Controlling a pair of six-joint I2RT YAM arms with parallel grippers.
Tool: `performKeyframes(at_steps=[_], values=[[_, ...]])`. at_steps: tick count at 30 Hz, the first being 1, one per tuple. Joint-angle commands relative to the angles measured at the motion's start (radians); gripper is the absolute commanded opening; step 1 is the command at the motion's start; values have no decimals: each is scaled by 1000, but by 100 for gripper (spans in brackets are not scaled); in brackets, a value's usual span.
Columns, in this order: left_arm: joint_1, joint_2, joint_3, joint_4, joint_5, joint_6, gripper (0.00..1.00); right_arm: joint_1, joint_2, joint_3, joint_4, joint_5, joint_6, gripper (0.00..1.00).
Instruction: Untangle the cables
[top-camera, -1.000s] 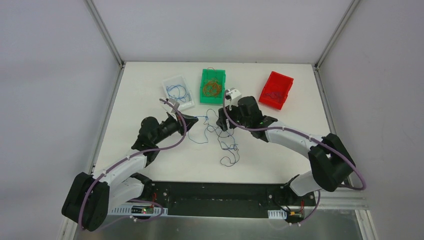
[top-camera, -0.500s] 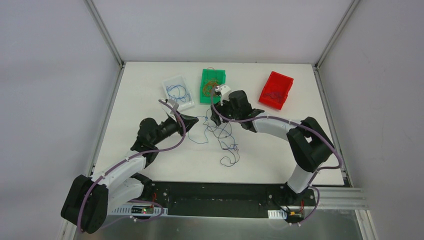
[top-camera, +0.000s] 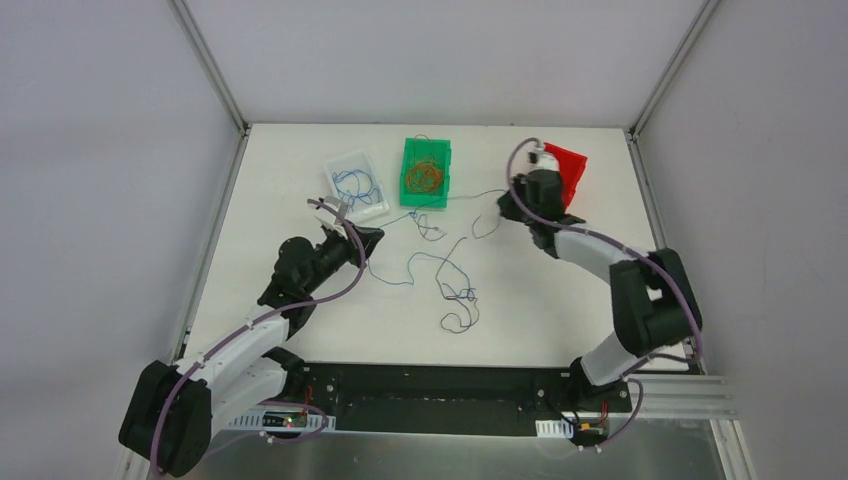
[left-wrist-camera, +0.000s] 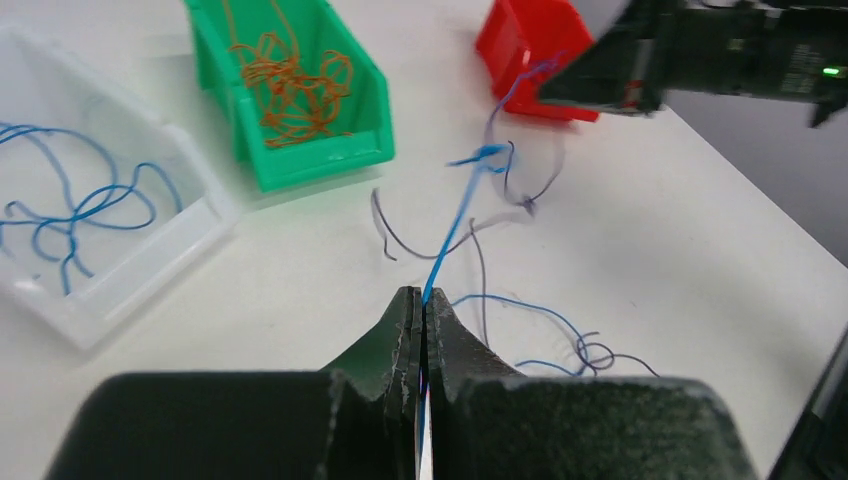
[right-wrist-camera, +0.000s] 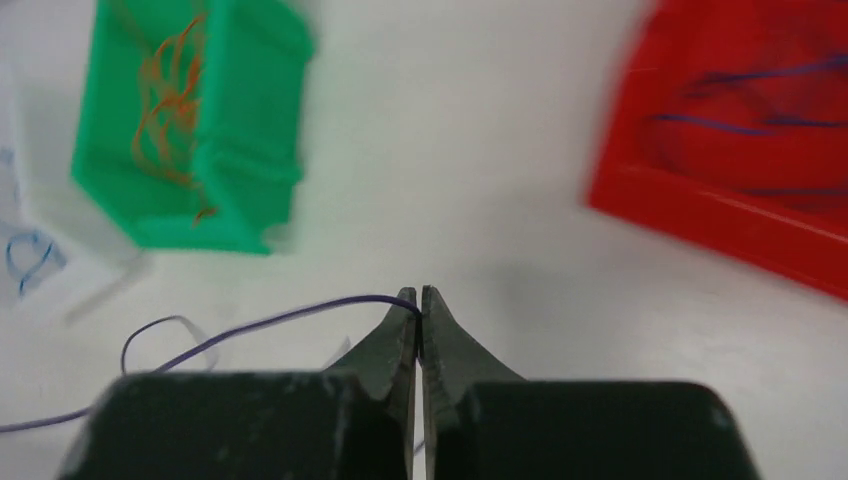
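The cables are thin wires: blue and dark purple strands lie in a loose tangle (top-camera: 455, 290) mid-table. My left gripper (top-camera: 372, 236) is shut on a blue strand (left-wrist-camera: 455, 215), which runs taut from its tips (left-wrist-camera: 420, 296) up to a small knot (left-wrist-camera: 490, 153). Near the red bin, my right gripper (top-camera: 503, 203) is shut on a dark purple strand (right-wrist-camera: 270, 320). That strand leaves its tips (right-wrist-camera: 419, 296) to the left and trails back across the table (top-camera: 470, 194).
Three bins stand along the back. The white bin (top-camera: 340, 161) holds blue wires, the green bin (top-camera: 426, 203) orange wires, and the red bin (top-camera: 574, 160) purple wires. My right arm's wrist partly covers the red bin.
My right gripper has shut on the purple strand and swung right and back toward the red bin, drawing the strand out of the tangle. The left gripper has held its blue strand.
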Motion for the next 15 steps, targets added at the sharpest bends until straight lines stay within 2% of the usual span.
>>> performKeyframes(at_steps=[1, 7, 10, 13, 15], values=[[3, -53, -13, -74, -237, 1, 0, -223, -262, -135, -79, 166, 303, 0], [6, -60, -12, -129, -350, -16, 0, -427, -443, -254, -217, 202, 428, 0], [6, -51, -16, -114, -347, -15, 0, -438, -504, -283, -225, 198, 426, 0], [8, -52, -17, -131, -389, -16, 0, -437, -552, -286, -276, 258, 454, 0], [9, -67, -18, -164, -437, -17, 0, -510, -584, -298, -322, 286, 509, 0]])
